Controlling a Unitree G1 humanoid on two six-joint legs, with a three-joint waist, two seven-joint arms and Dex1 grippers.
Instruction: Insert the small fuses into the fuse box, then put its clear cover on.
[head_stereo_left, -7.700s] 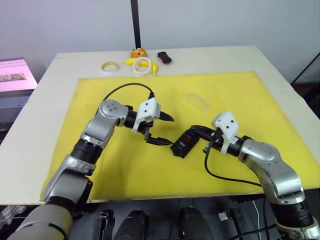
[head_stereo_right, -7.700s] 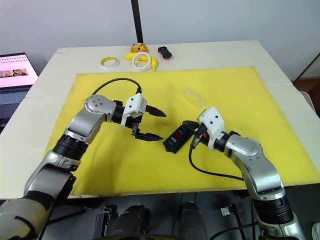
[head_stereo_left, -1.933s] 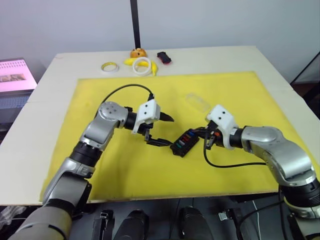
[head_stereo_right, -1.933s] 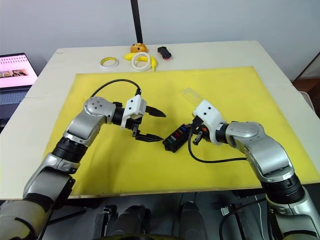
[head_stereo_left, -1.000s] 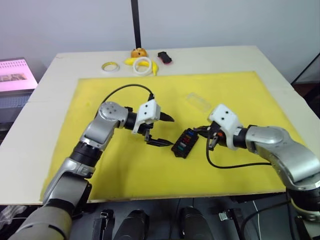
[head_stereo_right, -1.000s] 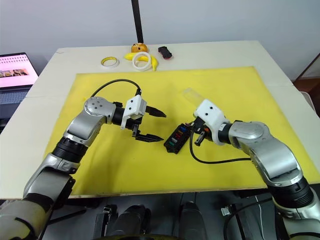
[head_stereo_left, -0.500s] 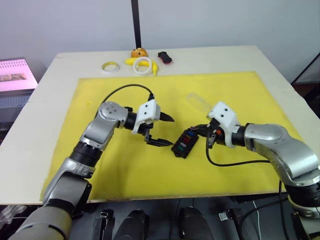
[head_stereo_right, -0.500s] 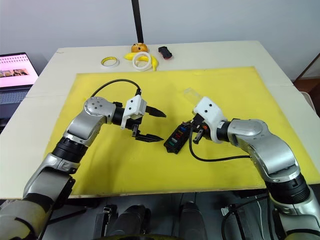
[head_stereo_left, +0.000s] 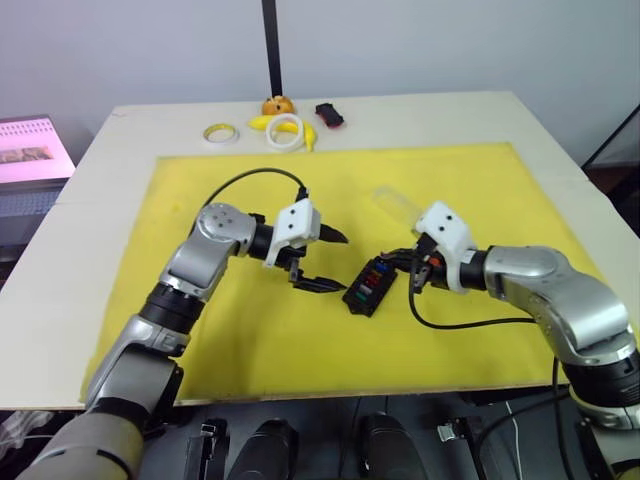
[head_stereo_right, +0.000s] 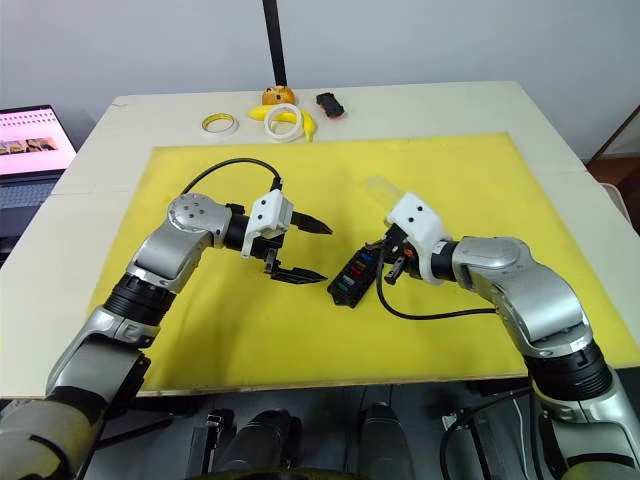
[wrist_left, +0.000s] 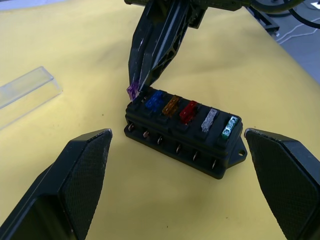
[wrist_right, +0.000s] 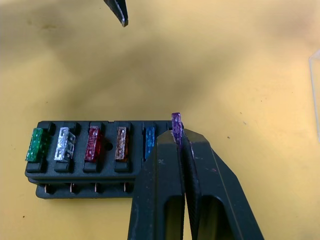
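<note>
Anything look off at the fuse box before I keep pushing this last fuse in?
Nothing looks damaged. Five fuses sit upright in the fuse box; the purple fuse, pinched in the right gripper, is at the end slot, not yet seated. The clear cover lies apart on the mat. The left gripper is open beside the box.

We see pale wooden table (head_stereo_left: 560, 130) against plain light wall (head_stereo_left: 420, 45). Yellow mat (head_stereo_left: 220, 330) covers most of tabletop. Black vertical pole (head_stereo_left: 271, 45) rises behind far edge. Laptop (head_stereo_left: 30, 155) with pink screen sits off left side.
</note>
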